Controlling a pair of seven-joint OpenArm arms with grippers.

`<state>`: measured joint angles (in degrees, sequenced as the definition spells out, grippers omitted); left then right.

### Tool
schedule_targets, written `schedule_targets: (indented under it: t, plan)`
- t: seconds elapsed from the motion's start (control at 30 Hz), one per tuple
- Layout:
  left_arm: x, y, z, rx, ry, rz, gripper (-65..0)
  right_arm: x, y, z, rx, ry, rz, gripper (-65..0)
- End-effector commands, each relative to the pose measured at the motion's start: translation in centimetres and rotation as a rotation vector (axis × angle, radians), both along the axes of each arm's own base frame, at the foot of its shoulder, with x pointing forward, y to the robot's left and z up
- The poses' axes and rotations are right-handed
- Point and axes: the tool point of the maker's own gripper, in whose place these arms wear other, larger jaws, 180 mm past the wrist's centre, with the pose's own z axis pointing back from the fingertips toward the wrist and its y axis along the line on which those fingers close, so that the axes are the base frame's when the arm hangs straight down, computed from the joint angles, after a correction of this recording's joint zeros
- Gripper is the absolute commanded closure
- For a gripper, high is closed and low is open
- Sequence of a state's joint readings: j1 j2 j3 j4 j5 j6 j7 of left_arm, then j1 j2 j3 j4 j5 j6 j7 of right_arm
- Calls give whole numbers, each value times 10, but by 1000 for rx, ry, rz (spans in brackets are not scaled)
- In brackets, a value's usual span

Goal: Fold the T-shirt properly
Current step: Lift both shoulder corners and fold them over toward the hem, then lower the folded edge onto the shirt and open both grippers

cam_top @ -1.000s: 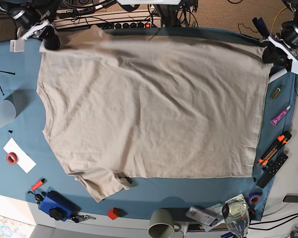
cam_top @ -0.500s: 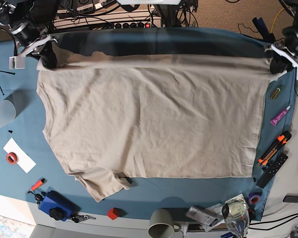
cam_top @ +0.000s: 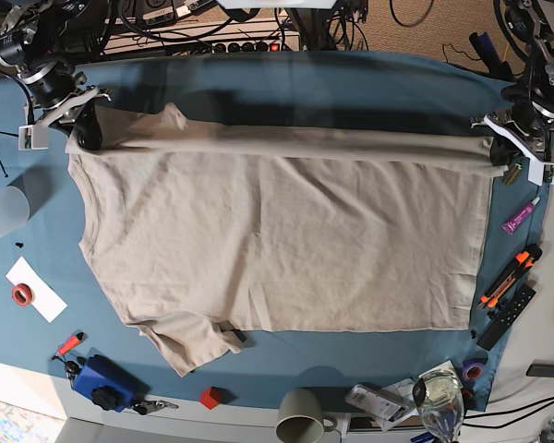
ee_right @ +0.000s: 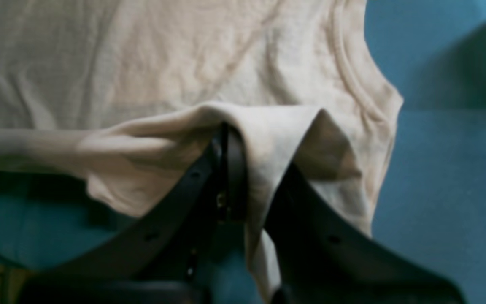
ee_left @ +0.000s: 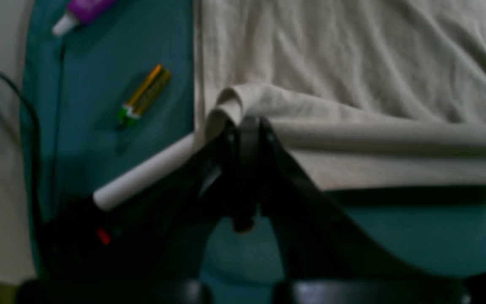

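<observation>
The beige T-shirt (cam_top: 277,231) lies spread over the blue-teal table cloth (cam_top: 351,83). Its far edge is raised and doubled over toward me as a long folded strip. In the base view my right gripper (cam_top: 85,129) is at the shirt's far-left corner and my left gripper (cam_top: 500,152) at its far-right corner. The left gripper (ee_left: 247,122) is shut on the folded hem in its wrist view. In the right wrist view the right gripper (ee_right: 230,131) is shut on a bunched fold of the T-shirt (ee_right: 184,63) near the sleeve seam.
On the right edge lie a purple tube (cam_top: 520,217), a battery (ee_left: 144,95), a white stick (ee_left: 141,177) and orange markers (cam_top: 510,277). A frosted cup (cam_top: 2,212) and a tape roll (cam_top: 23,293) are at left. A mug (cam_top: 300,415), a blue box (cam_top: 106,380) and a glass (cam_top: 440,397) line the near edge.
Both grippers have carried the shirt's far edge toward the near side. The folded strip now overlaps the shirt body, and more blue cloth shows behind it.
</observation>
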<state>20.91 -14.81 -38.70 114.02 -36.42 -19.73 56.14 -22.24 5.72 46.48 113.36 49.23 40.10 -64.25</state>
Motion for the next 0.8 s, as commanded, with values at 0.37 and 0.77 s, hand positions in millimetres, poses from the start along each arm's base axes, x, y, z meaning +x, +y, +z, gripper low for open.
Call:
schedule_targets:
  t: [0.37, 0.77]
  plan:
    - [15, 11, 1, -9, -39, 14, 0, 12, -8, 16, -47, -64, -12, 0]
    - [28, 9, -7, -46, -39, 16, 0, 27, -4, -3, -69, -39, 4, 0]
